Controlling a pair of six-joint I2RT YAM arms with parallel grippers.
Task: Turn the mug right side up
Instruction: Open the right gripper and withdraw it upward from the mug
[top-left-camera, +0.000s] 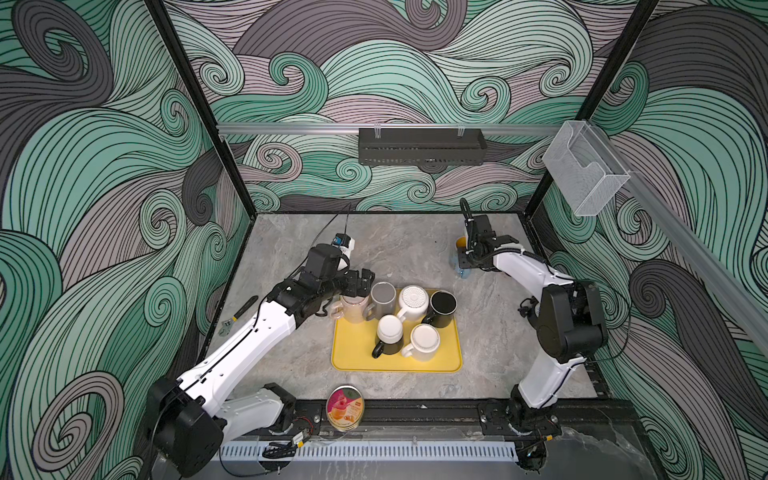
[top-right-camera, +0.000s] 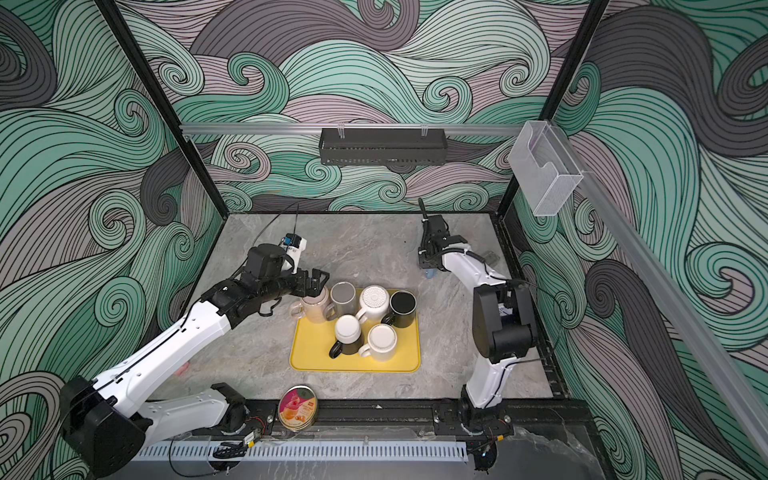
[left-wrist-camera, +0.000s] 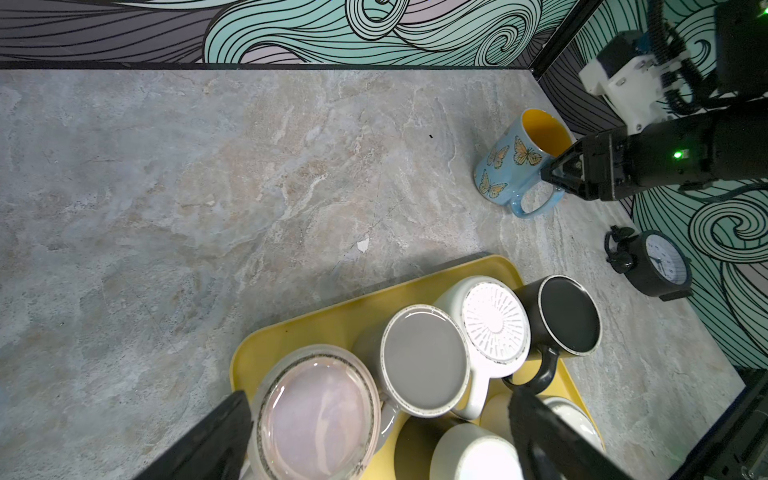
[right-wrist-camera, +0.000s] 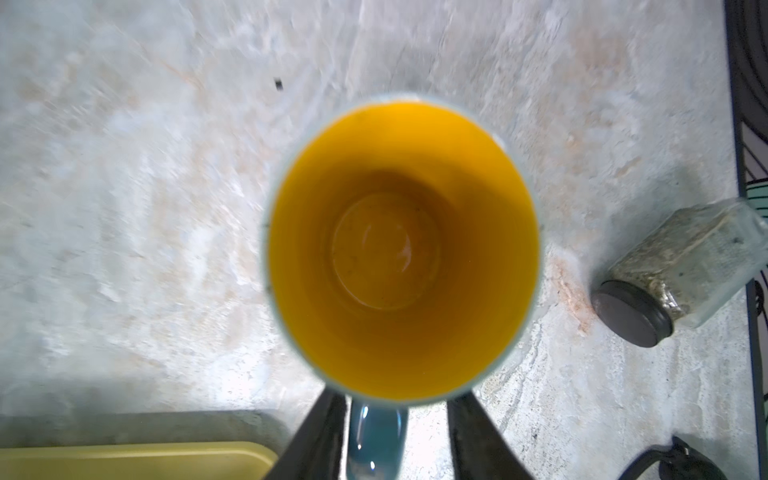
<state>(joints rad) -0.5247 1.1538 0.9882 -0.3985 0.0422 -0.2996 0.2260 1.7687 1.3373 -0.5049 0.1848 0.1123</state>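
Blue butterfly mug: standing on its base, mouth up, yellow inside bare; on the surface toward the far right corner, well apart from the tray.
Handle: on the mug's front side, between the two right fingers; close against one finger, clear gap to the other.
Right pincer: pointing down, partly open, straddling the handle without squeezing it; dark fingers just below the rim.
Marbled grey surface: under mug, tray and loose items.
Spice jar: glass, dark lid, lying on its side near the mug, by the right wall.
Alarm clock: black, white face, near the right wall, nearer the front than the mug.
Yellow tray: mid-surface, six mugs crowded on its far part.
Pink translucent mug: base up, at the tray's far left corner.
Grey mug: base up, just beside the pink one.
White ribbed mug: base up, between the grey mug and the all-black one.
All-black mug: far right corner of the tray; which end up, cannot tell.
Black mug with white base: base up, front row, handle toward the front.
Plain white mug: base up, just beside it.
Left pincer: spread wide, holding nothing, hovering just over the pink translucent mug.
Wrench: on the surface's left edge, beside the left arm.
Round tin: pink printed lid, at the front edge between the two arm bases.
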